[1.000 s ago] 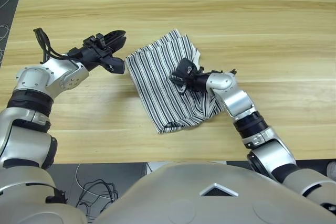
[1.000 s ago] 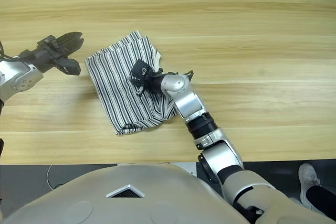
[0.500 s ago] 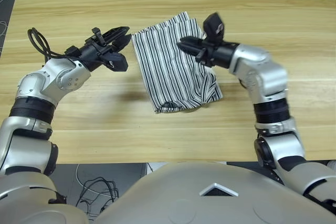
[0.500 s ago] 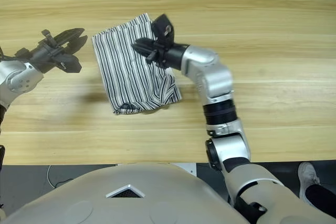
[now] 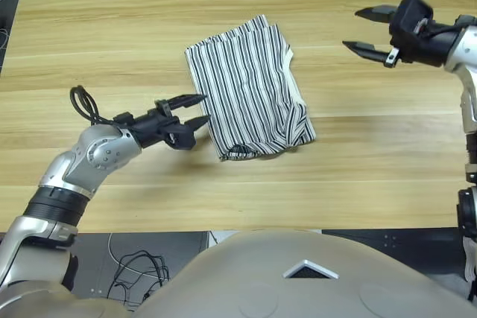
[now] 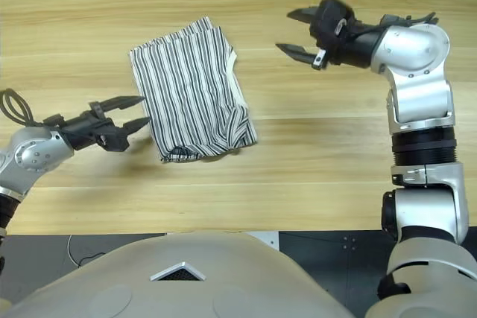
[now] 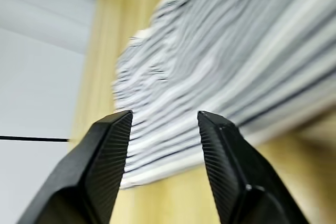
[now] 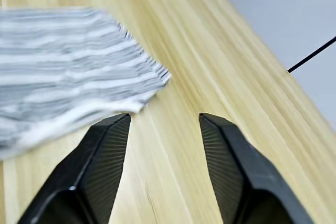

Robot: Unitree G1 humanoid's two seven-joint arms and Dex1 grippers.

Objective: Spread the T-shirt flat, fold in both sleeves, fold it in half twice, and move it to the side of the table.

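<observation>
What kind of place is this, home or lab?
Probably a lab or test bench rather than a home: a plain wooden table holding a folded striped T-shirt, with loose cables on the grey floor below its near edge.

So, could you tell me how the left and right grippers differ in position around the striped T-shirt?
The left gripper is at the T-shirt's near left edge, tips almost at the cloth; the right gripper is off its far right side, with bare table between. The left gripper points rightward at the shirt, the right gripper leftward. Both are open and hold nothing.
</observation>
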